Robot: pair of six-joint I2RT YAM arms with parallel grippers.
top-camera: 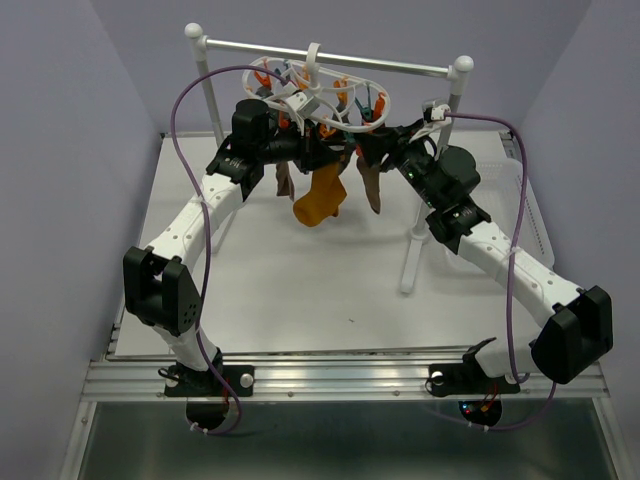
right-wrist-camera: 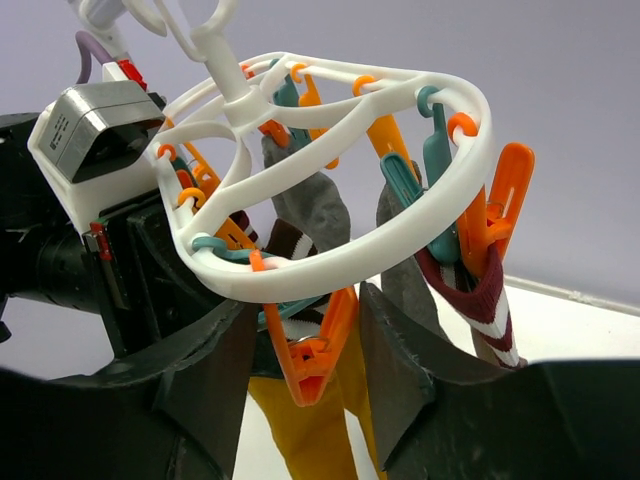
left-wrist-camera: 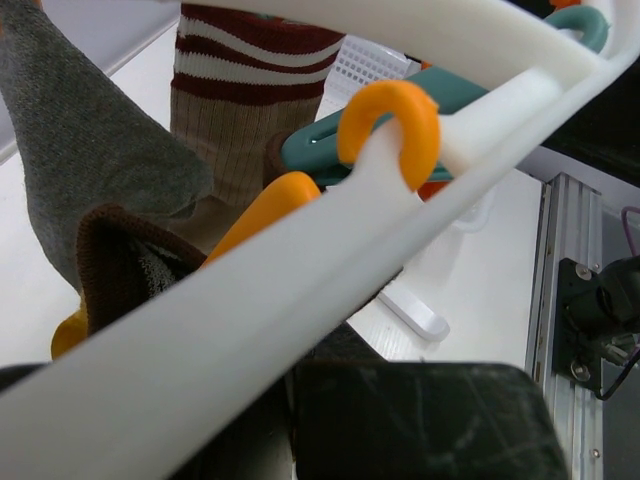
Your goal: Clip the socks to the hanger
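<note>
White plastic, the hanger [right-wrist-camera: 400,235] hangs by its hook from the metal bar of the rack [top-camera: 400,65], and both grippers are up at its ring. The right gripper [right-wrist-camera: 308,335] stands partly open just under the ring. Its two dark fingers [right-wrist-camera: 215,370] are on either side of an orange clip [right-wrist-camera: 312,355], with their tips against its two handles. From this clip a mustard sock [right-wrist-camera: 310,430] hangs down between the fingers. To the right of this gripper a striped sock [right-wrist-camera: 490,320] sits in another orange clip, and beyond the ring a grey sock [right-wrist-camera: 310,215] hangs. The left gripper [top-camera: 300,148] is closed. In its wrist view the ring runs right across its fingers, touching or almost touching them. I cannot tell if they pinch it.
</note>
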